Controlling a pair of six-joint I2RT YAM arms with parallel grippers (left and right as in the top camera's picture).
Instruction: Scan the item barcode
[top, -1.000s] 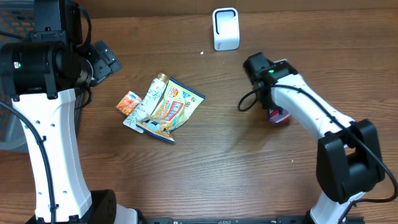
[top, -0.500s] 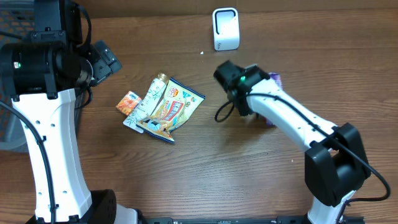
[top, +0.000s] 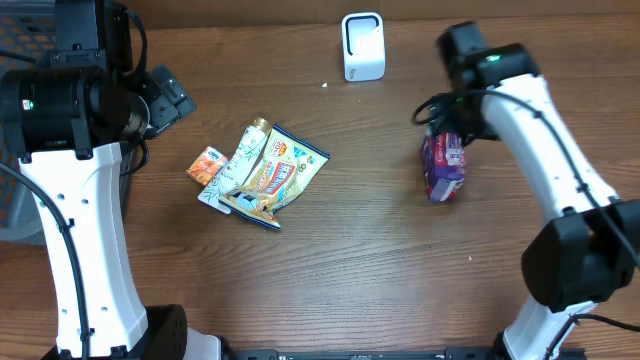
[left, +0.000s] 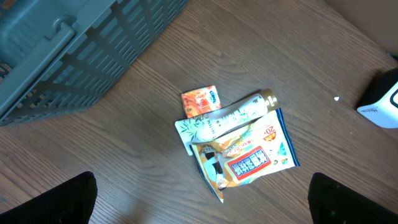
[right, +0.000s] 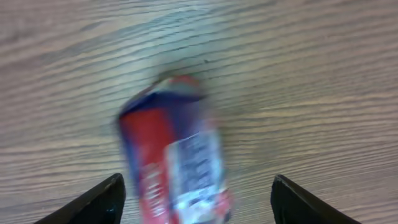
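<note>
The packet is blurred in the right wrist view, its label print unreadable, and the frame's 6 o'clock edge cuts it off. Only the tips of the right claw show, at 7 and 5 o'clock. From overhead, that claw shows by the top of the packet. The left wrist view crops the left claw to two dark tips, the basket at 10 o'clock, and the scanner at 3 o'clock. The snack pouch covers part of the tube.
</note>
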